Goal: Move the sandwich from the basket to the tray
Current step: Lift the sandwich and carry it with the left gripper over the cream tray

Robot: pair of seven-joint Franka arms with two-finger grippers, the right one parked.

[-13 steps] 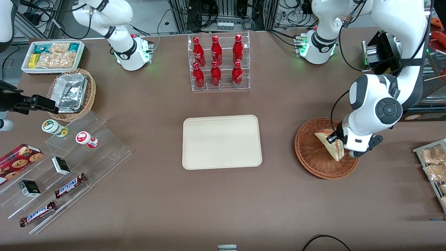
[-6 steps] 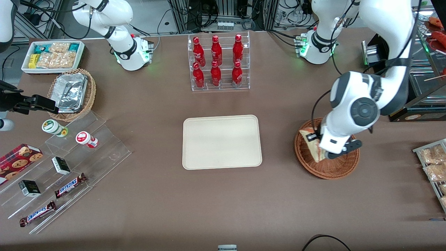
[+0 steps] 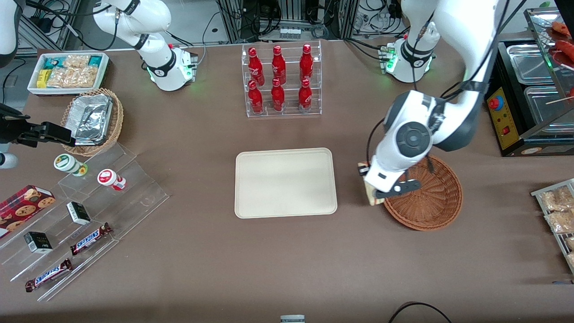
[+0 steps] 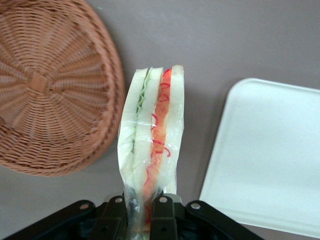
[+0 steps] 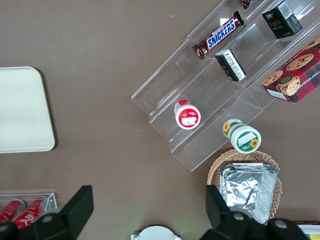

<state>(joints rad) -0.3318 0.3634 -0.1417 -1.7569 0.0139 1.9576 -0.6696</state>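
My left gripper (image 3: pixel 370 188) is shut on the sandwich (image 4: pixel 151 145), a wrapped wedge with green, red and orange filling layers along its edge. It holds the wedge in the air over bare table between the reddish-brown wicker basket (image 3: pixel 432 202) and the cream-white tray (image 3: pixel 285 182). In the front view only a tan corner of the sandwich (image 3: pixel 371 198) shows under the wrist. In the left wrist view the basket (image 4: pixel 50 90) holds nothing and the tray (image 4: pixel 270 155) lies beside the sandwich.
A clear rack of red bottles (image 3: pixel 280 80) stands farther from the front camera than the tray. Toward the parked arm's end are clear stepped shelves with snacks (image 3: pixel 85 211), a tan basket with foil containers (image 3: pixel 92 119) and a white snack bin (image 3: pixel 67 72). A metal warmer (image 3: pixel 529 98) stands toward the working arm's end.
My gripper has lifted the sandwich out of the basket and carried it toward the tray; it now hangs just past the basket's rim.
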